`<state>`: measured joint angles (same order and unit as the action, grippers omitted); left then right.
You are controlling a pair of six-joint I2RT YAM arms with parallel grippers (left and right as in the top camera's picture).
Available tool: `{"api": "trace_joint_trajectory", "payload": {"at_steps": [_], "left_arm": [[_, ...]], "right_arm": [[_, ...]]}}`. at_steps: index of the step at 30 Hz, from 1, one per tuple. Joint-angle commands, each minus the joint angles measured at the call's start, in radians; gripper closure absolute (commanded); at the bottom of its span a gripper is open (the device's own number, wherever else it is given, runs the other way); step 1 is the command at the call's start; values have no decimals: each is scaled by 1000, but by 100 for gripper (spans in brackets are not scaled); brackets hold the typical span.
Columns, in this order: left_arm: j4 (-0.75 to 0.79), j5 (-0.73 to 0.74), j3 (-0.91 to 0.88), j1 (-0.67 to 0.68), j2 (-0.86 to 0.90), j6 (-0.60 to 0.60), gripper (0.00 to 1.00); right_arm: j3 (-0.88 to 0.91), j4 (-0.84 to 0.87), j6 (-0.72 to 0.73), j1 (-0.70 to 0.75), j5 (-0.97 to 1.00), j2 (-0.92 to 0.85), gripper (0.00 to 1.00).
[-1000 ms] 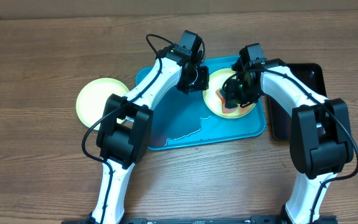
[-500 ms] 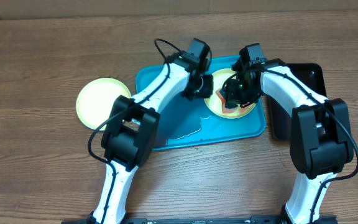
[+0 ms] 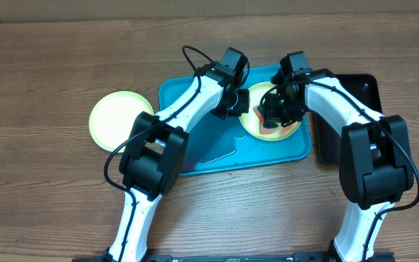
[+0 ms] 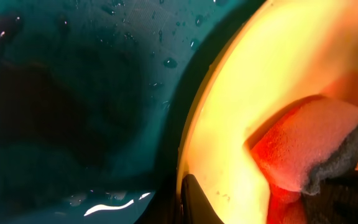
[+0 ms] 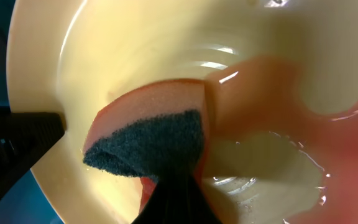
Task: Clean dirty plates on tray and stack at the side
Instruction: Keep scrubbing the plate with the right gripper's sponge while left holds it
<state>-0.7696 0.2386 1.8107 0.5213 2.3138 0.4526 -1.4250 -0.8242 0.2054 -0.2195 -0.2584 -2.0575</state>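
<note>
A pale yellow-green plate (image 3: 255, 93) smeared with red-orange sauce lies in the right part of the turquoise tray (image 3: 202, 124). My left gripper (image 3: 236, 105) is at the plate's left rim, and in the left wrist view its fingers (image 4: 188, 190) are closed over that rim (image 4: 222, 124). My right gripper (image 3: 275, 113) is shut on a pink sponge with a dark scouring side (image 5: 148, 134) and presses it onto the plate (image 5: 135, 43). The sponge also shows in the left wrist view (image 4: 309, 146). A clean yellow-green plate (image 3: 118, 116) lies on the table left of the tray. The blue-white plate is out of view.
A smaller black tray (image 3: 358, 91) stands right of the turquoise tray, under my right arm. The turquoise tray's floor (image 4: 73, 93) is wet, with a puddle (image 3: 220, 153) near its front. Watery red sauce (image 5: 328, 93) pools in the plate.
My left gripper has closed on the sauced plate's left rim. My right gripper and the sponge have stayed on the plate.
</note>
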Motion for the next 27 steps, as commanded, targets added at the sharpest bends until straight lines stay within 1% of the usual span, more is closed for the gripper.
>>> {"api": "trace_joint_trajectory", "payload": {"at_steps": [1, 8, 14, 19, 23, 27], "left_arm": [[1, -11, -5, -4, 20, -11, 96], [-19, -10, -5, -42, 20, 35, 96], [-38, -10, -5, -51, 20, 46, 96], [-39, -10, -5, -51, 20, 68, 96], [-42, -10, -5, -51, 20, 68, 96], [-45, -10, -5, -51, 20, 68, 96]], "right_arm": [[5, -23, -28, -15, -2, -19, 96], [5, -103, -115, -50, -58, -19, 96], [-3, -65, -127, -78, -68, -19, 96], [-43, 11, -63, -65, -32, -19, 96], [-50, 88, 17, -35, 61, -19, 96], [-50, 93, 62, 3, 170, -19, 96]]}}
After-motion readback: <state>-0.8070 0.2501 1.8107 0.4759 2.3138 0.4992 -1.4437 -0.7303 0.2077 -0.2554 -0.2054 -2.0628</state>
